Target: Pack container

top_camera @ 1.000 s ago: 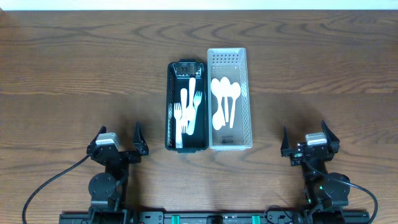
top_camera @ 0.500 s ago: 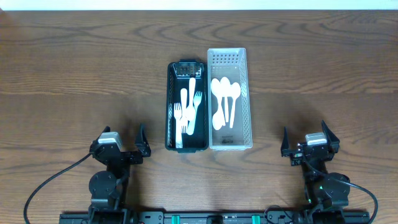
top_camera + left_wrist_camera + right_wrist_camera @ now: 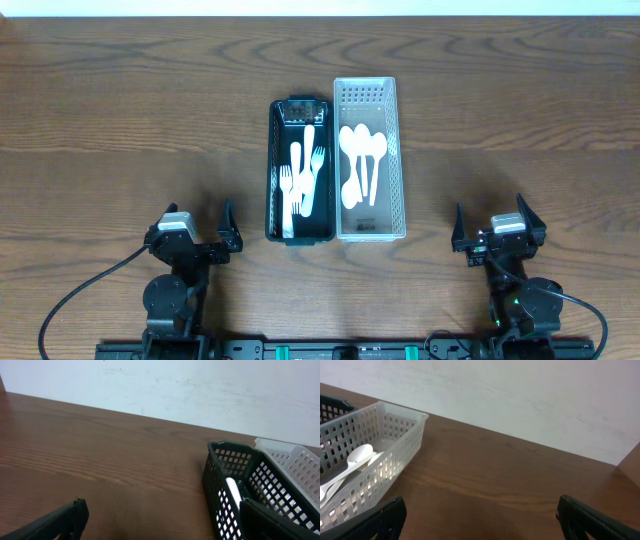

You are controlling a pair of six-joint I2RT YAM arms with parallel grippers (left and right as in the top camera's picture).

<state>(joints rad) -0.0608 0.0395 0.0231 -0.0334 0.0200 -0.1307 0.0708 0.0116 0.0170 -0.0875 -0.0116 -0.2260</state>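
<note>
A black mesh basket [image 3: 275,170] holds several white plastic forks [image 3: 303,178]. Beside it on the right, touching it, a white mesh basket [image 3: 399,160] holds several white plastic spoons [image 3: 361,165]. My left gripper [image 3: 194,222] is open and empty at the front left, its right finger close to the black basket [image 3: 222,485]. My right gripper [image 3: 490,222] is open and empty at the front right, apart from the white basket [image 3: 385,435]. A spoon [image 3: 357,455] shows in the right wrist view.
The wooden table [image 3: 120,120] runs to a white wall at the back [image 3: 160,385]. Black cables [image 3: 80,295] trail from both arm bases at the front edge.
My left gripper has turned slightly to the right, toward the black basket, then held still. The right arm and the baskets have not moved.
</note>
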